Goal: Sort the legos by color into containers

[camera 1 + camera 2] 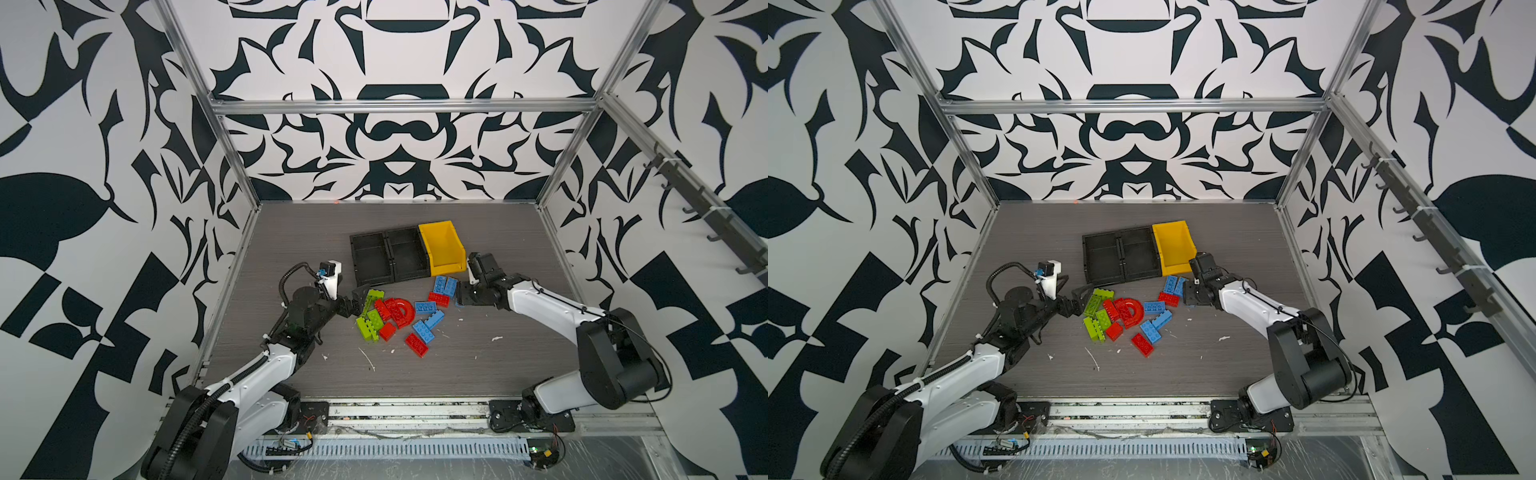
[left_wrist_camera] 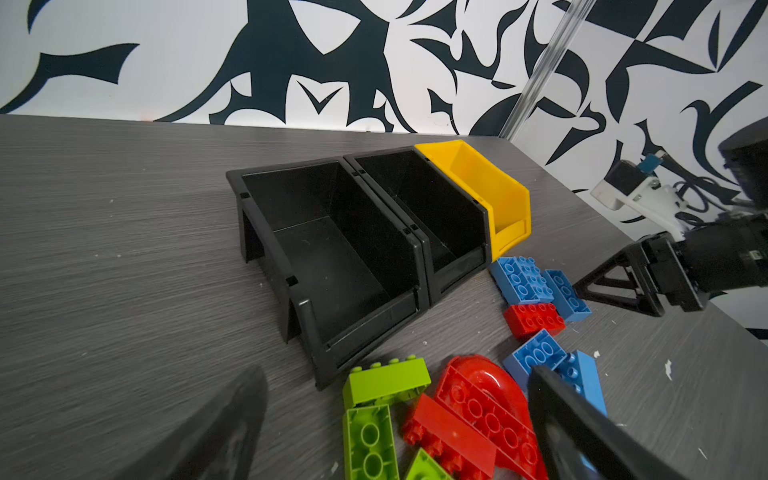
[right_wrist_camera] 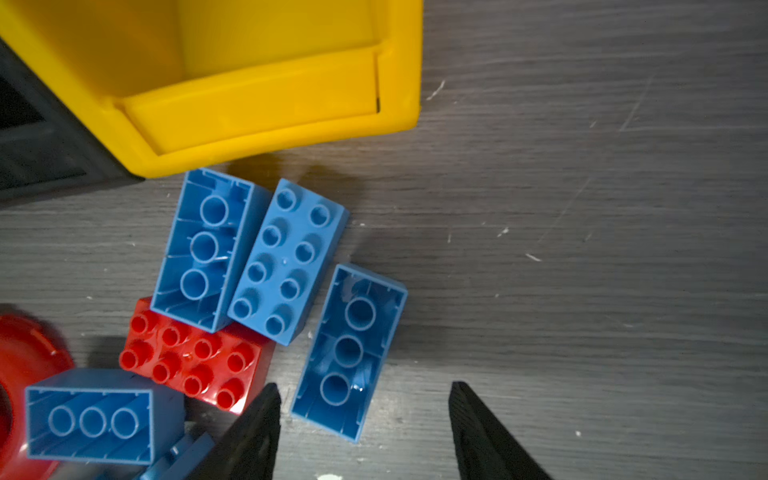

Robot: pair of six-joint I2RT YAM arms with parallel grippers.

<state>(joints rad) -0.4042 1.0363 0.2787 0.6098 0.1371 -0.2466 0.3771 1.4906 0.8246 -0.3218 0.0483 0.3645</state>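
The legos lie in a loose pile mid-table: lime green bricks (image 1: 371, 316), a red arch (image 1: 401, 311), red bricks (image 1: 417, 345) and light blue bricks (image 1: 444, 286). Behind them stand the containers, two black bins (image 1: 372, 259) (image 1: 409, 254) and a yellow bin (image 1: 440, 249), all empty. My left gripper (image 1: 358, 302) is open at the pile's left edge, with nothing between its fingers. My right gripper (image 3: 365, 419) is open and low over the table, with the end of an upturned blue brick (image 3: 349, 353) between its fingertips, untouched.
Small white scraps (image 1: 368, 358) are scattered on the grey table (image 1: 291, 232) in front of the pile and to its right. Metal frame posts and patterned walls close the table in at the back and sides. A rail runs along the front edge (image 1: 395, 411).
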